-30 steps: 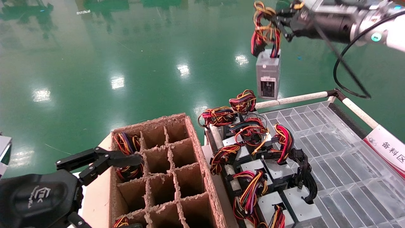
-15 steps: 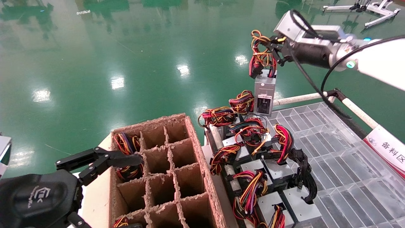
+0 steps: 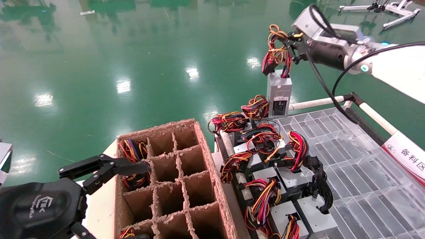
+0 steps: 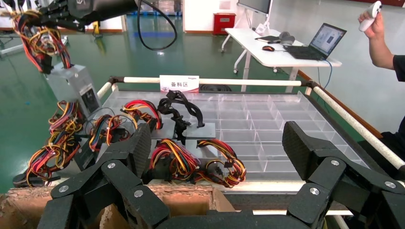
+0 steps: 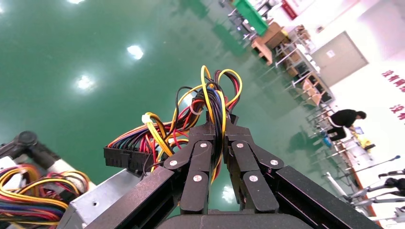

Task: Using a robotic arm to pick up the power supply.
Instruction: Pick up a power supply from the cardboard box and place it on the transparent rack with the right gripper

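A grey power supply [image 3: 279, 94] hangs in the air by its red, yellow and black wire bundle [image 3: 277, 53], above the far corner of the tray. My right gripper [image 3: 293, 43], on the white robotic arm [image 3: 395, 71], is shut on that bundle; the wires [image 5: 210, 102] run between the closed fingers of the right gripper [image 5: 217, 129]. The box's grey edge [image 5: 95, 200] shows below them, and the box [image 4: 71, 86] also hangs in the left wrist view. My left gripper [image 3: 109, 169] sits open and parked at the cardboard box's near left corner, holding nothing [image 4: 217, 143].
A brown cardboard divider box [image 3: 202, 156] stands in the middle, wires in a few cells. Several more power supplies [image 3: 292, 181] lie on the left of a clear plastic compartment tray [image 3: 348, 159]. A white rail [image 3: 315, 102] and a sign [image 3: 406, 156] border the tray.
The right arm came down and closer, lowering the hanging power supply toward the tray's far corner; in the last half second it shifted slightly. The left gripper has not moved.
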Action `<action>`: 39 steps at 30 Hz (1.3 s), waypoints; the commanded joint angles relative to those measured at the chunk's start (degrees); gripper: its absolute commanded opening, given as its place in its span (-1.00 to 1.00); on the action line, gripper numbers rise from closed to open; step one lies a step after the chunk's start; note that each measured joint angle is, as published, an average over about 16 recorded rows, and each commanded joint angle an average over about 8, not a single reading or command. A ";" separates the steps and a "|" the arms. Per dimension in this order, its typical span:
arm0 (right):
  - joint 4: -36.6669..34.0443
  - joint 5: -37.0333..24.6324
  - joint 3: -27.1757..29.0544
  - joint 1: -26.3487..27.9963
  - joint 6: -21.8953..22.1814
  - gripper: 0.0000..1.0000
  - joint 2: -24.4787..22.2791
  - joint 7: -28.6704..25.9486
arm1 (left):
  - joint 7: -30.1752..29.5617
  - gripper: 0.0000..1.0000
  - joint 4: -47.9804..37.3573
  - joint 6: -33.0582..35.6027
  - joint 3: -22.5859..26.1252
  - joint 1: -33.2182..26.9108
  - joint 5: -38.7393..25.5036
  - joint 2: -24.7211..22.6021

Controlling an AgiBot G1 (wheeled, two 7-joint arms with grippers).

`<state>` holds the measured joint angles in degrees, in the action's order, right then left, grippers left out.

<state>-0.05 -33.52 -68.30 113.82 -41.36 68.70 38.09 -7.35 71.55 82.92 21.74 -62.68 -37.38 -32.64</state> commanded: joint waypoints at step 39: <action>-0.15 5.17 3.60 -9.43 0.09 -1.00 0.49 -1.24 | 0.00 1.00 0.00 0.00 0.01 0.00 0.00 0.00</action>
<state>-0.23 -28.12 -64.54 104.34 -41.27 69.07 36.79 -7.35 71.55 82.92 21.75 -62.68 -37.38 -32.64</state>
